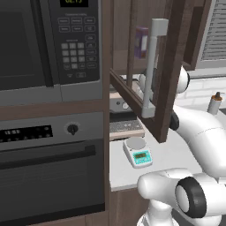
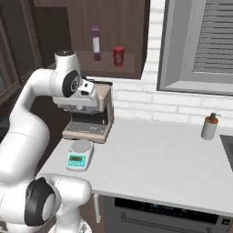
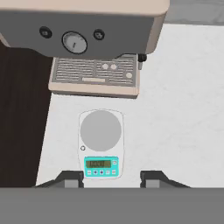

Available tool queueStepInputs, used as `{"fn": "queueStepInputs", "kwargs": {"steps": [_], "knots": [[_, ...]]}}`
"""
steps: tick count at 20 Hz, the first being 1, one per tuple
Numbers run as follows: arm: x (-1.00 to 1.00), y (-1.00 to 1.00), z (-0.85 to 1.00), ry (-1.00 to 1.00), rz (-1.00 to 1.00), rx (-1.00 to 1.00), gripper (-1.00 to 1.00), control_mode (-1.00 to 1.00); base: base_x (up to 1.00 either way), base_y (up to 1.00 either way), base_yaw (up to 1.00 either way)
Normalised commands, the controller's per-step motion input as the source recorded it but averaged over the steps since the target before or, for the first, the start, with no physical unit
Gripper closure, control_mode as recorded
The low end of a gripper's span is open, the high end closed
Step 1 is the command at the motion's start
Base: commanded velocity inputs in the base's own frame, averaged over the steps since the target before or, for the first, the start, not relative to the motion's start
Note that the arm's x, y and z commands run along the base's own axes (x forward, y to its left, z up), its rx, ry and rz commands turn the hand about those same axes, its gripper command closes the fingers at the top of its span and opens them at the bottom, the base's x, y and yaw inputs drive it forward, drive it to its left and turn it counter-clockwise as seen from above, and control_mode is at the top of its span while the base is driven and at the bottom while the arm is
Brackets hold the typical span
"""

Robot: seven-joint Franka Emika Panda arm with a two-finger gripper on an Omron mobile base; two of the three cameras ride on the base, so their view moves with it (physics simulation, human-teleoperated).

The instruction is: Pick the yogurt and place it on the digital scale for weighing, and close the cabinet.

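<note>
Pincer (image 3: 111, 179) empty above digital scale (image 3: 101, 143), yogurt (image 2: 118, 56) shelved.

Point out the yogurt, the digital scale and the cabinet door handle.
yogurt (image 2: 118, 56): right base view, middle of the red cup's side.
digital scale (image 3: 100, 130): hand view, centre of its round plate.
cabinet door handle (image 1: 150, 70): left base view, mid-length of the pale bar.

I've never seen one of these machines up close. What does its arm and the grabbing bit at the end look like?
The arm is glossy white, built of rounded, tube-like segments with dark round caps at the joints. The end effector ends in two small dark fingers. No cables or markings are visible.
</note>
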Motion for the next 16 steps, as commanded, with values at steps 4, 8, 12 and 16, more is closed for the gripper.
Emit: {"fn": "queueStepInputs", "kwargs": {"steps": [4,8,12,16], "knots": [[-0.37,0.00,0.00,-0.03,0.00,0.00,-1.00,-1.00,0.00,0.00,0.00],[-0.90,-0.05,0.08,-0.15,0.00,0.00,-1.00,-1.00,0.00,0.00,0.00],[-0.57,-0.08,0.39,-0.29,0.00,0.00,-1.00,-1.00,0.00,0.00,0.00],[-0.47,-0.16,0.65,-0.35,0.00,0.00,-1.00,-1.00,0.00,0.00,0.00]]}}
